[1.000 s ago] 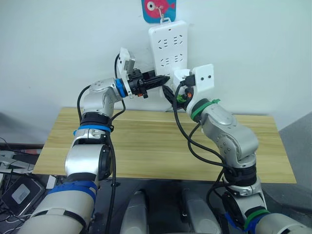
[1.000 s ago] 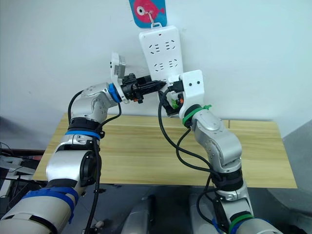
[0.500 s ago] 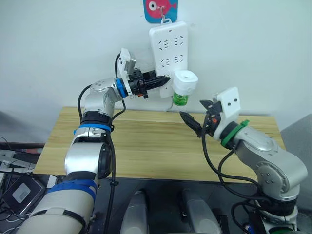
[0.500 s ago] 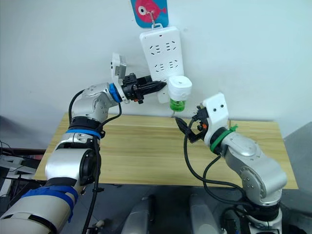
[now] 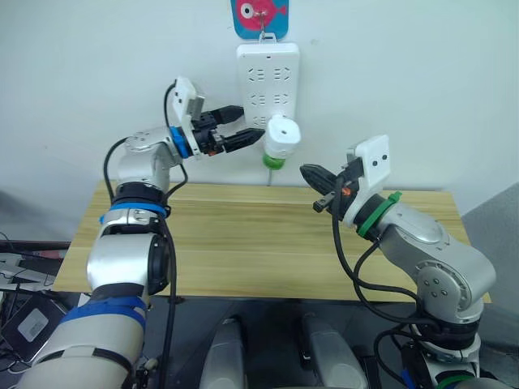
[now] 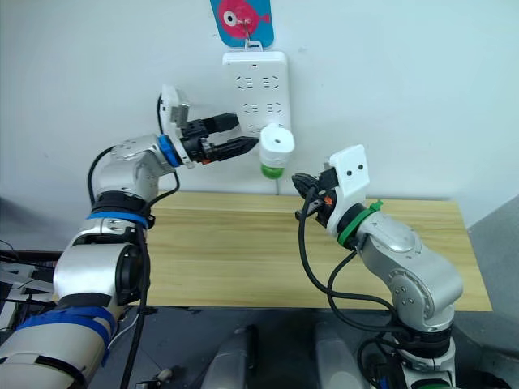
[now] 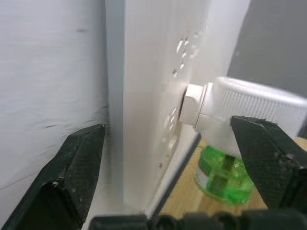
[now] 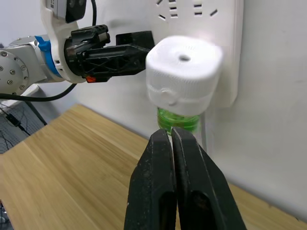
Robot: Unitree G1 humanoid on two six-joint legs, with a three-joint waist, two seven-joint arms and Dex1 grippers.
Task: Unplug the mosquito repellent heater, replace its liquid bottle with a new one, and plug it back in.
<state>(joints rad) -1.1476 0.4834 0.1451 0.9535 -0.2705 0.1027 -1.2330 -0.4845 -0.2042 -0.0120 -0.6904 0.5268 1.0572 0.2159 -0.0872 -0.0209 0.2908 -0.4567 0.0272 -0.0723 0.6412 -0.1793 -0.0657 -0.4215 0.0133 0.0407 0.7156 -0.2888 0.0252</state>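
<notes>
The mosquito repellent heater point(image 5: 281, 135) is a white rounded unit plugged into the lower part of the white power strip point(image 5: 268, 73) on the wall. Its green liquid bottle point(image 5: 273, 161) hangs beneath it. My left gripper point(image 5: 250, 122) is open just left of the heater, level with it, one finger higher than the other. In the left wrist view its fingers point(image 7: 72, 167) stand on either side of the strip's edge point(image 7: 148, 96) and the heater point(image 7: 249, 105). My right gripper point(image 8: 171, 136) is shut and empty. It is a little right of and below the bottle point(image 8: 177, 120), pointing at it.
A wooden table point(image 5: 243, 235) runs below both arms, up against the wall. A blue and pink fish hook point(image 5: 261, 16) holds the strip from above. Black cables loop off both forearms over the table.
The right gripper has left the heater, drawn back to the right, and shut. The left gripper's fingers have opened beside the heater. The power strip has also shifted.
</notes>
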